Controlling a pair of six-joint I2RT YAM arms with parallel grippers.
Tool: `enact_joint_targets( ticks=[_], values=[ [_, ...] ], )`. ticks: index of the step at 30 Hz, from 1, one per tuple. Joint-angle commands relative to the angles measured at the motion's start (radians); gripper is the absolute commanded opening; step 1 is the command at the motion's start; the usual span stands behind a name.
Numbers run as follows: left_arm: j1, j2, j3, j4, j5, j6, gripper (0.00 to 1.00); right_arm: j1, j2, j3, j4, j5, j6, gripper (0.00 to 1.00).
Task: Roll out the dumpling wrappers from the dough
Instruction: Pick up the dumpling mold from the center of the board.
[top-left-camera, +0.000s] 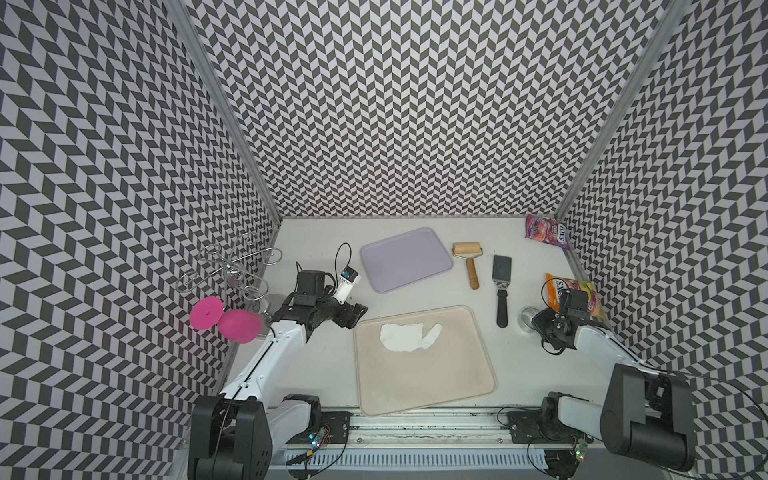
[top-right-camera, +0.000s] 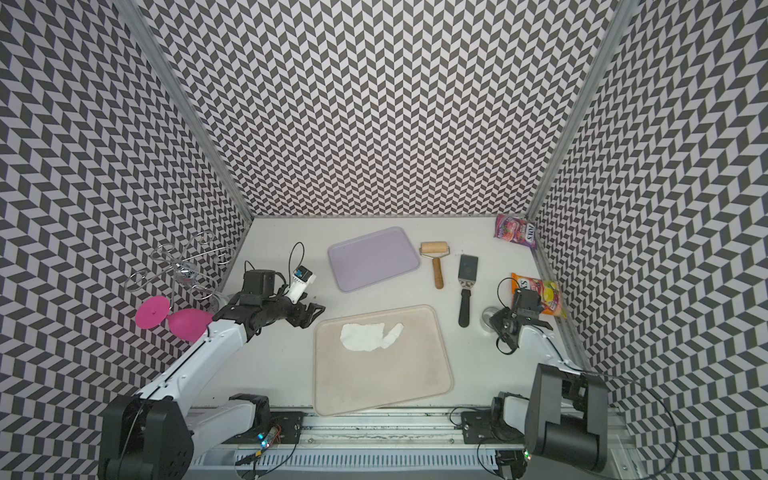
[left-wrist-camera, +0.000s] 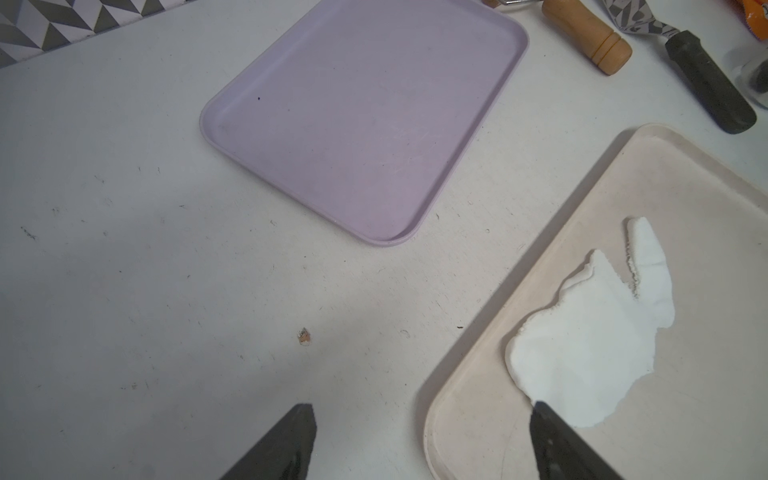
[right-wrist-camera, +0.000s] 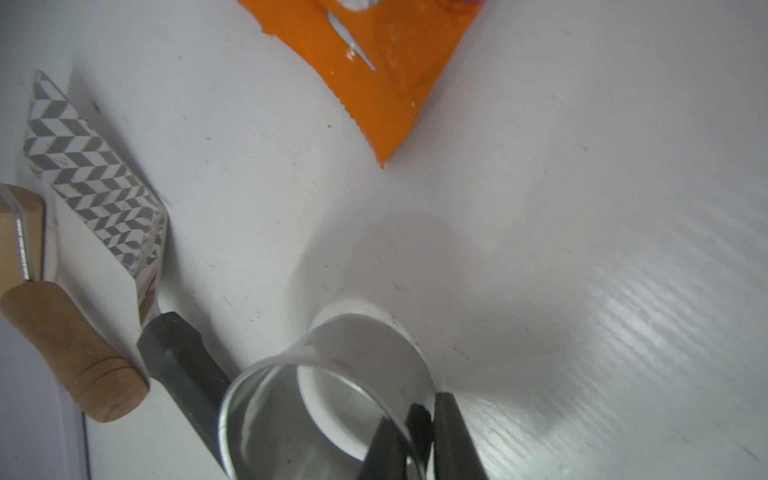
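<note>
The dough (top-left-camera: 409, 336) (top-right-camera: 370, 336) (left-wrist-camera: 590, 332) is a thin, ragged white sheet lying in the far half of the beige tray (top-left-camera: 424, 399) (top-right-camera: 382, 386). No dumpling wrappers are in view. My left gripper (top-left-camera: 357, 316) (top-right-camera: 313, 314) (left-wrist-camera: 422, 407) hovers open just off the tray's far-left corner, with nothing between its fingers. My right gripper (top-left-camera: 538, 328) (right-wrist-camera: 428, 409) is shut on the wall of a shiny metal ring cutter (top-left-camera: 527, 318) (top-right-camera: 489, 318) (right-wrist-camera: 332, 374). One finger is inside the ring and one outside. The ring stands on the table right of the tray.
A lilac tray (top-left-camera: 405, 257) lies behind the beige one. A wooden roller (top-left-camera: 468, 259) and a black-handled spatula (top-left-camera: 502, 291) lie to its right. Two snack bags (top-left-camera: 544, 230) (top-left-camera: 582, 291) sit by the right wall. A wire rack (top-left-camera: 232, 270) and pink objects (top-left-camera: 224, 318) are at the left.
</note>
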Motion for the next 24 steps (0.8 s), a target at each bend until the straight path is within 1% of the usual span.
enact_joint_targets(
  ticks=[1, 2, 7, 9, 11, 13, 15, 17, 20, 23, 24],
  values=[
    [0.003, 0.005, 0.012, -0.006, 0.014, 0.011, 0.83, -0.005, -0.045, 0.020, 0.017, -0.005, -0.032, 0.04],
    [0.004, 0.005, 0.010, -0.006, 0.012, 0.011, 0.83, -0.005, -0.065, 0.028, 0.011, -0.006, -0.036, 0.00],
    [0.003, 0.010, 0.009, -0.005, 0.011, 0.011, 0.83, -0.004, -0.175, 0.087, -0.022, -0.018, -0.069, 0.00],
    [0.003, 0.011, 0.010, -0.005, 0.012, 0.011, 0.83, -0.002, -0.228, 0.118, -0.018, -0.069, -0.101, 0.00],
    [0.004, 0.016, 0.009, -0.005, 0.009, 0.011, 0.83, 0.004, -0.284, 0.150, 0.009, -0.164, -0.138, 0.00],
    [0.002, 0.017, 0.010, -0.005, 0.009, 0.011, 0.83, 0.046, -0.307, 0.188, 0.042, -0.244, -0.165, 0.00],
    [0.002, 0.018, 0.011, -0.005, 0.008, 0.011, 0.83, 0.160, -0.276, 0.269, 0.020, -0.244, -0.200, 0.00],
    [0.002, 0.018, 0.011, -0.003, 0.003, 0.009, 0.83, 0.335, -0.213, 0.363, -0.030, -0.161, -0.242, 0.00],
    [0.002, 0.018, 0.012, 0.001, -0.014, 0.000, 0.83, 0.616, -0.068, 0.504, -0.100, -0.086, -0.310, 0.00],
    [0.003, 0.018, 0.012, 0.006, -0.047, -0.014, 0.83, 0.820, 0.088, 0.593, -0.154, -0.037, -0.354, 0.00],
    [0.005, 0.017, 0.011, 0.010, -0.060, -0.020, 0.83, 0.873, 0.133, 0.616, -0.169, -0.016, -0.367, 0.00]
  ],
)
